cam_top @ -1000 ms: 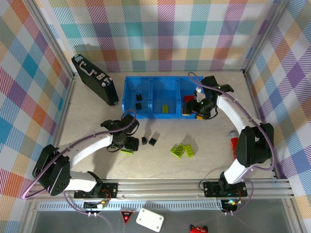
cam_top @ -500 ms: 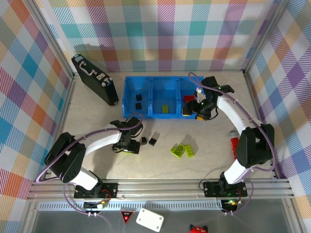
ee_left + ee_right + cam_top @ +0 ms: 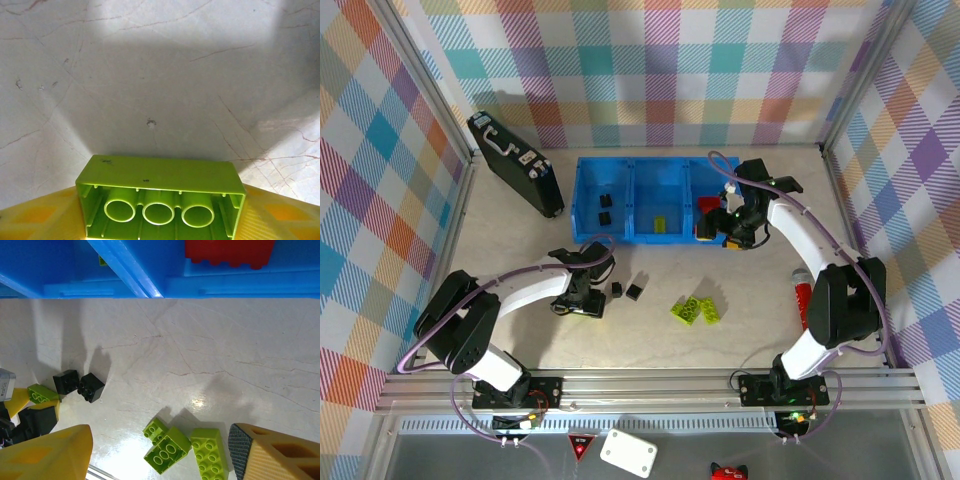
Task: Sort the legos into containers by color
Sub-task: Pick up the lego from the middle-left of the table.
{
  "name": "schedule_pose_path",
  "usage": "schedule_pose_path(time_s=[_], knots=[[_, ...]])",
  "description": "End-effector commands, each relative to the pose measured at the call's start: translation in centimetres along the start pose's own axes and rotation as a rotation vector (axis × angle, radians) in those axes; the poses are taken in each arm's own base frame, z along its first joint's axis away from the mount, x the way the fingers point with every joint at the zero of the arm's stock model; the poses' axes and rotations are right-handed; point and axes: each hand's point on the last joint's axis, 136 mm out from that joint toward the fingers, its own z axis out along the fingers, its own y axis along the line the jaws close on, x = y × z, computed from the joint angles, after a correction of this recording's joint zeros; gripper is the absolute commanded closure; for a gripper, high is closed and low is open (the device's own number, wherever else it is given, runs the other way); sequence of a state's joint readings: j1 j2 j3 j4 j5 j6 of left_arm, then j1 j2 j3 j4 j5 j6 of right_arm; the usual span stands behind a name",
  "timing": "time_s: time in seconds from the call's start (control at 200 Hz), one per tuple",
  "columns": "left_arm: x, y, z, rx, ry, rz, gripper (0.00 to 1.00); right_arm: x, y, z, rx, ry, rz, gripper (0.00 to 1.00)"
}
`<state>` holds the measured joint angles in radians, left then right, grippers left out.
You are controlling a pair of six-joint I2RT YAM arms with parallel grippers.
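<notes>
My left gripper (image 3: 582,300) is low over the table, left of centre, shut end to end on a lime brick (image 3: 160,197). The brick's hollow underside faces the wrist camera between the yellow fingers (image 3: 35,217). Two black bricks (image 3: 625,291) lie just right of it, and a cluster of lime bricks (image 3: 695,311) lies further right. The blue tray (image 3: 582,172) holds two black bricks (image 3: 606,207) on the left, a lime brick (image 3: 661,224) in the middle and a red brick (image 3: 708,203) on the right. My right gripper (image 3: 725,225) hovers open and empty at the tray's front right corner.
A black case with a handle (image 3: 515,165) leans at the back left, close to the tray. A red microphone (image 3: 802,292) lies near the right arm's base. Checked walls and a metal frame enclose the table.
The left arm's elbow swung right and its jaws narrowed onto the lime brick. The right arm and the loose bricks stayed where they were.
</notes>
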<state>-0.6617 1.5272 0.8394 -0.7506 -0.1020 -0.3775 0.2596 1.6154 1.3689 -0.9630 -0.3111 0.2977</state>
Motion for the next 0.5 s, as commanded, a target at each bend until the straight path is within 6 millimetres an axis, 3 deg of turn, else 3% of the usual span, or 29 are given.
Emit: schedule_pose_path(time_s=[0.0, 0.21, 0.495], knots=[[0.4, -0.1, -0.2, 0.003, 0.004, 0.015, 0.36, 0.7, 0.3, -0.7, -0.002, -0.001, -0.019, 0.27], [-0.3, -0.4, -1.9, 0.025, -0.030, 0.016, 0.38, 0.8, 0.3, -1.0, 0.002, -0.003, -0.023, 0.27], [-3.8, -1.7, -6.0, 0.084, -0.148, -0.009, 0.42, 1.1, 0.2, -1.2, 0.010, -0.006, -0.022, 0.27]])
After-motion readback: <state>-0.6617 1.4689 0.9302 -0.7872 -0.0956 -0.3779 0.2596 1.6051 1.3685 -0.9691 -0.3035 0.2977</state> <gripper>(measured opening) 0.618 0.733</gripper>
